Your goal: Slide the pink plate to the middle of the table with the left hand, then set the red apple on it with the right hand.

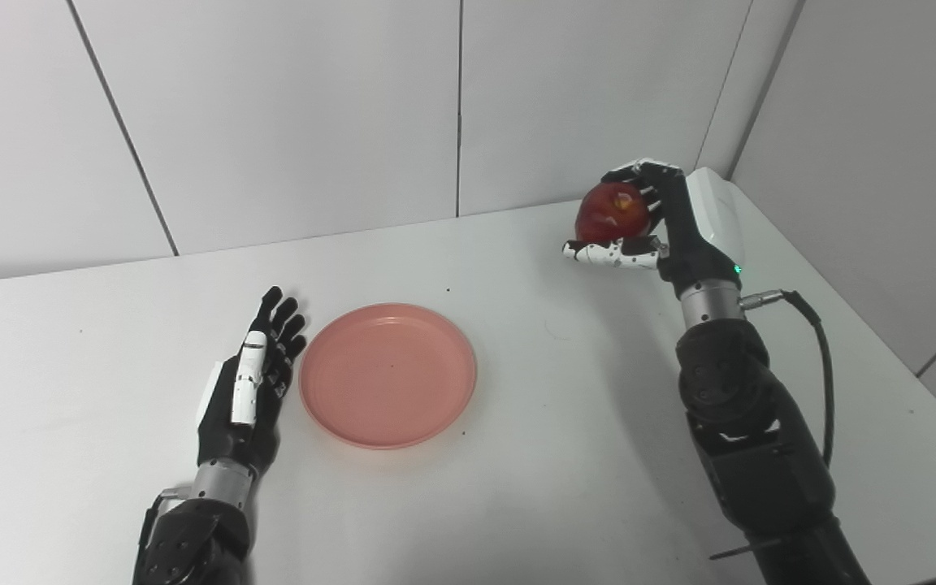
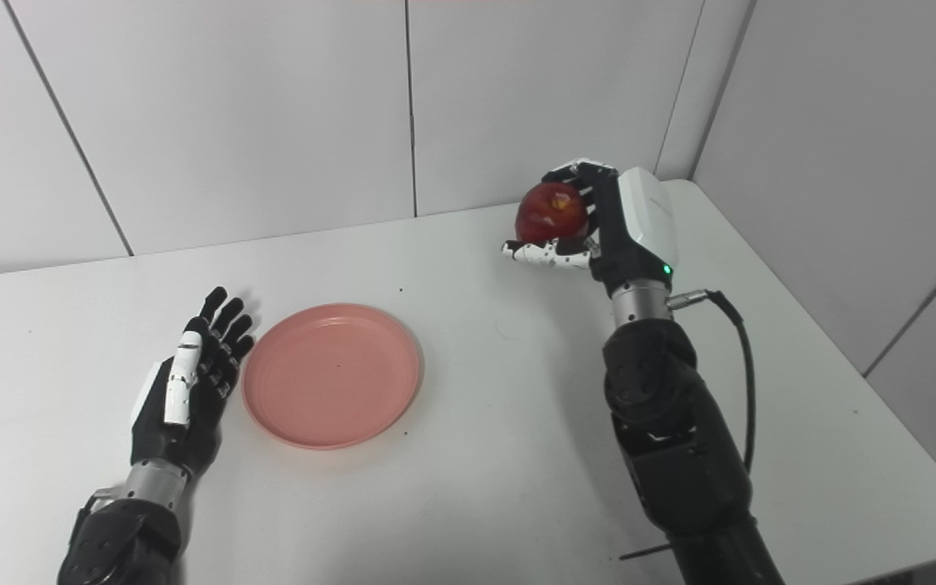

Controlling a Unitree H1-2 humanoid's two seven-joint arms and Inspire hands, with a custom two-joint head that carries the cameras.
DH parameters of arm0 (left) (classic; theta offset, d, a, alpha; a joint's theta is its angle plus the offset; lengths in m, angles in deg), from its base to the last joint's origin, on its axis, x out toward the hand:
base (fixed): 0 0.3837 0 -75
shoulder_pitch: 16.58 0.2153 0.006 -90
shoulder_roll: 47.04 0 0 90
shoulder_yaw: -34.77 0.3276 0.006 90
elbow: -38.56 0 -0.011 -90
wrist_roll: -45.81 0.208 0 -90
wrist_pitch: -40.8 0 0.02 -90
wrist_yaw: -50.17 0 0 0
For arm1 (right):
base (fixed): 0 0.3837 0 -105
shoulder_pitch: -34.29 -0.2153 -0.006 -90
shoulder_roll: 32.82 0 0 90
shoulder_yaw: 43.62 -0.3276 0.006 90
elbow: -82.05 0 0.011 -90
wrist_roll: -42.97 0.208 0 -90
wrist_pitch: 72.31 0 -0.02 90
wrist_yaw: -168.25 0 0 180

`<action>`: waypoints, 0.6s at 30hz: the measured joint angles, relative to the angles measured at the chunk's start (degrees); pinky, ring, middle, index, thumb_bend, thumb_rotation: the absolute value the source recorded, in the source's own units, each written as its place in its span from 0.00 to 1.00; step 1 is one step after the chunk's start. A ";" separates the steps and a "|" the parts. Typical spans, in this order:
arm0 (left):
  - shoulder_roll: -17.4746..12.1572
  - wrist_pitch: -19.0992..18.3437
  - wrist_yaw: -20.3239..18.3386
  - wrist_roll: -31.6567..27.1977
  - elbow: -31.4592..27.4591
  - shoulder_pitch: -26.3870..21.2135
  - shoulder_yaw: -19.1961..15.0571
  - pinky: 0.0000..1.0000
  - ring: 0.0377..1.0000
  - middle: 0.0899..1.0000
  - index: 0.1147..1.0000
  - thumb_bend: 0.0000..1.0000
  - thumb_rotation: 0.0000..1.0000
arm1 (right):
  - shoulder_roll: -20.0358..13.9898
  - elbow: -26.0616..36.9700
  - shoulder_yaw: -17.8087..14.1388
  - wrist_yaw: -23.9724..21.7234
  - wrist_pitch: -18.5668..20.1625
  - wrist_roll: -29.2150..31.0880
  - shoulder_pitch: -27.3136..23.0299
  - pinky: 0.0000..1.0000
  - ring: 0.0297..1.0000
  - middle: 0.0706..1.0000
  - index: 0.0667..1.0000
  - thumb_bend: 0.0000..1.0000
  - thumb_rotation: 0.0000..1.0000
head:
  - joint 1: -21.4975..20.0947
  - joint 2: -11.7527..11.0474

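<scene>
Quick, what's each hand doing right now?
Left hand: open, holding nothing, beside the pink plate.
Right hand: shut on the red apple.

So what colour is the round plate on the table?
The round plastic plate is plain salmon pink, with no pattern; the left eye view shows it best.

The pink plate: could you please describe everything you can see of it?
The pink plate is round and shallow with a low raised rim, seemingly smooth plastic. It lies flat and empty on the white table. The open left hand rests beside its left edge; contact is unclear. The red apple is held in the right hand, far off.
</scene>
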 measured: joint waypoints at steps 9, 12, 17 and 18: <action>1.13 0.02 1.04 0.18 -0.29 0.38 0.62 0.97 0.96 0.97 0.95 0.38 1.00 | 3.55 -2.46 5.48 -0.96 -2.46 -0.43 -2.57 0.30 0.36 0.40 0.45 0.52 0.13 | 5.28 0.00; 1.20 0.07 1.13 0.21 -0.26 0.38 1.08 0.97 0.97 0.97 0.96 0.38 1.00 | 4.82 -4.42 7.59 -0.77 -3.47 -0.82 -3.17 0.31 0.37 0.40 0.45 0.52 0.13 | 6.07 0.09; 1.78 0.20 1.37 0.22 -0.18 0.41 1.48 0.96 0.96 0.97 0.96 0.39 1.00 | 6.88 -5.99 10.61 -0.70 -4.10 -2.00 -4.56 0.30 0.35 0.40 0.45 0.52 0.14 | 8.09 0.09; 2.00 0.20 1.45 0.25 -0.19 0.44 1.56 0.96 0.96 0.97 0.96 0.39 1.00 | 6.97 -6.22 10.81 -0.63 -4.57 -2.17 -4.85 0.29 0.35 0.39 0.45 0.52 0.14 | 8.10 0.09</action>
